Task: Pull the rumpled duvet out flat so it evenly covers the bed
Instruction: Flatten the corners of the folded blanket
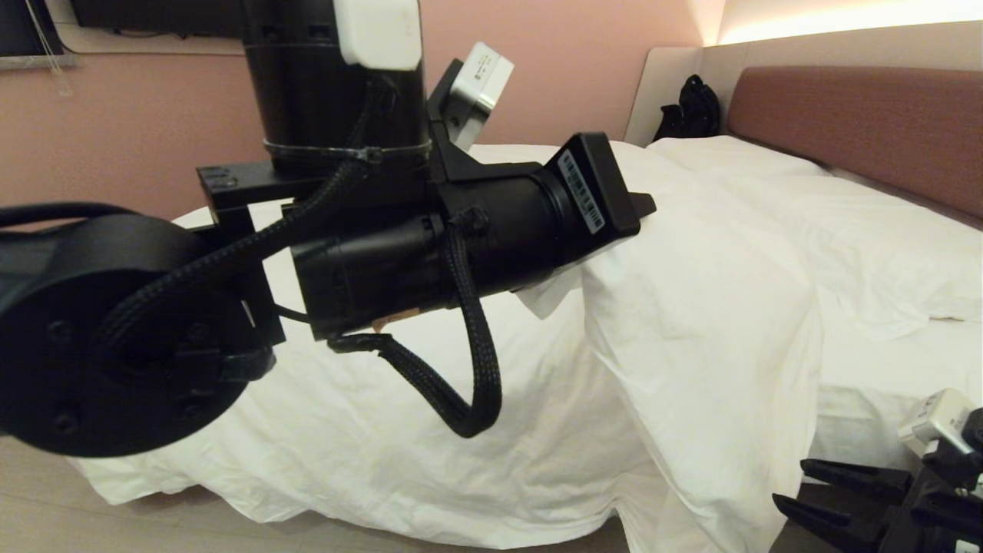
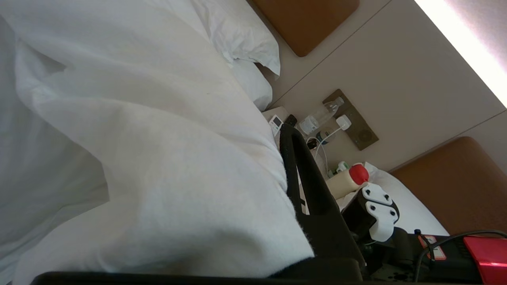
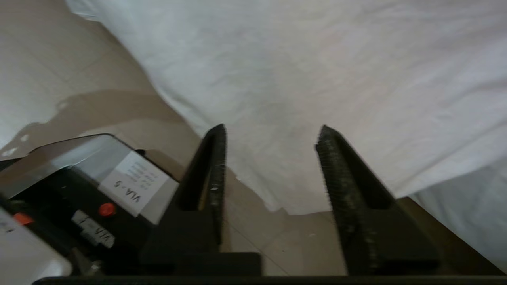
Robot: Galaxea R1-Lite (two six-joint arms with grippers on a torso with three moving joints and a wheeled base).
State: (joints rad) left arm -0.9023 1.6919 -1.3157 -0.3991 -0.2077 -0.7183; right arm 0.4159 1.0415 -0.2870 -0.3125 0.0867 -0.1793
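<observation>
Left gripper (image 1: 641, 211) clenched on duvet (image 1: 691, 330), near centre of head view, pinching a raised fold; cloth hanging from the pinch in a tall ridge down toward 6 o'clock. Left arm (image 1: 430, 246) crossing from 9 o'clock, filling much of that view. In left wrist view, one dark finger (image 2: 305, 186) pressed against bunched white cloth, duvet (image 2: 150, 166) heaped over most of the frame.

Right gripper (image 1: 860, 499) released, low at 5 o'clock in head view, beside the hanging duvet edge and grasping nothing. In right wrist view, two fingers (image 3: 210, 174) spread apart, duvet (image 3: 317, 79) just beyond them, its hem draped over floor (image 3: 47, 71).

Duvet rumpled across bed (image 1: 868, 399), spilling off the near side toward floor at 7 o'clock. Pillow (image 1: 883, 246) at 3 o'clock, headboard (image 1: 868, 123) at 2 o'clock. Dark bag (image 1: 691, 107) at 1 o'clock by the wall. Bottle (image 2: 321, 116) and cable among small items past the bed in left wrist view.
</observation>
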